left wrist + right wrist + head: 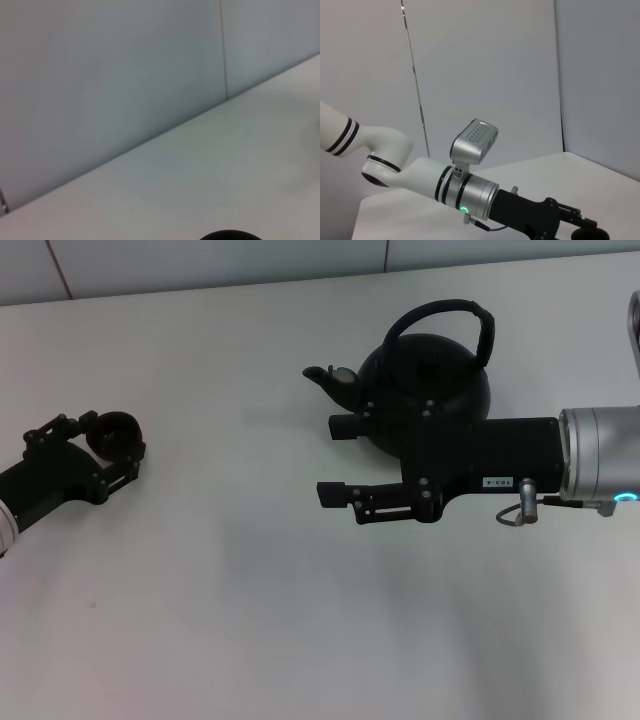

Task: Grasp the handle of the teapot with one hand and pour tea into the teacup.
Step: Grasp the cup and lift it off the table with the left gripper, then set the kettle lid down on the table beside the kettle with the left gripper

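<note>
The matte-black teapot (430, 380) stands on the white table at the back right, its spout (325, 375) pointing left and its arched handle (440, 312) upright over the lid. My right gripper (338, 460) lies just in front of the teapot's near side, fingers pointing left, open and holding nothing; it is off the handle. Far left, my left gripper (108, 450) is shut on the small dark teacup (113, 432). The teacup's rim (230, 235) peeks into the left wrist view. The right wrist view shows the left arm's gripper with the teacup (590, 234). No tea shows.
The white table (250, 590) stretches between the two arms and toward me. A pale panelled wall (200, 265) runs along the table's far edge, just behind the teapot.
</note>
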Robot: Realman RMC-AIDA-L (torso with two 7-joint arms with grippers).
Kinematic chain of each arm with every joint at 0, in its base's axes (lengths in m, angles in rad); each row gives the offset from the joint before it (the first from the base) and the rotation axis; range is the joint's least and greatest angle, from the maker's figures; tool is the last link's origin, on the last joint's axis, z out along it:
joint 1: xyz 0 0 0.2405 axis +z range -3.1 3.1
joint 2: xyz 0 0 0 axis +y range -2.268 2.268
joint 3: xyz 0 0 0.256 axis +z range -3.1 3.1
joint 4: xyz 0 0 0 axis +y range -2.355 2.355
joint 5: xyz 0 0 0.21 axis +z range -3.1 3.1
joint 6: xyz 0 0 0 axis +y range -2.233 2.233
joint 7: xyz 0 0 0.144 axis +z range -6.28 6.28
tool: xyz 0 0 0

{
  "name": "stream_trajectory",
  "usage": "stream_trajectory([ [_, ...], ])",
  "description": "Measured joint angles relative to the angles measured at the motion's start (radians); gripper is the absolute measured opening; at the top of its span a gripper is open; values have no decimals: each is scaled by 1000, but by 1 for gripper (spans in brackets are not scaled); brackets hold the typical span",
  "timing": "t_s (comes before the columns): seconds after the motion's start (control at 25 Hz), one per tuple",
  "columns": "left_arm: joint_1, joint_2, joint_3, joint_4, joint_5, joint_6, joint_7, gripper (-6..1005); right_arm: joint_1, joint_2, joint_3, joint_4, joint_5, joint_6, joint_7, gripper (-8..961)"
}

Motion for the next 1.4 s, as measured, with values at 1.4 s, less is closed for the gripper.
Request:
stream_trajectory([
  [1.4,34,4,169,37,2,147,-55,714,2,-2,-2,2,3,0,0,725],
])
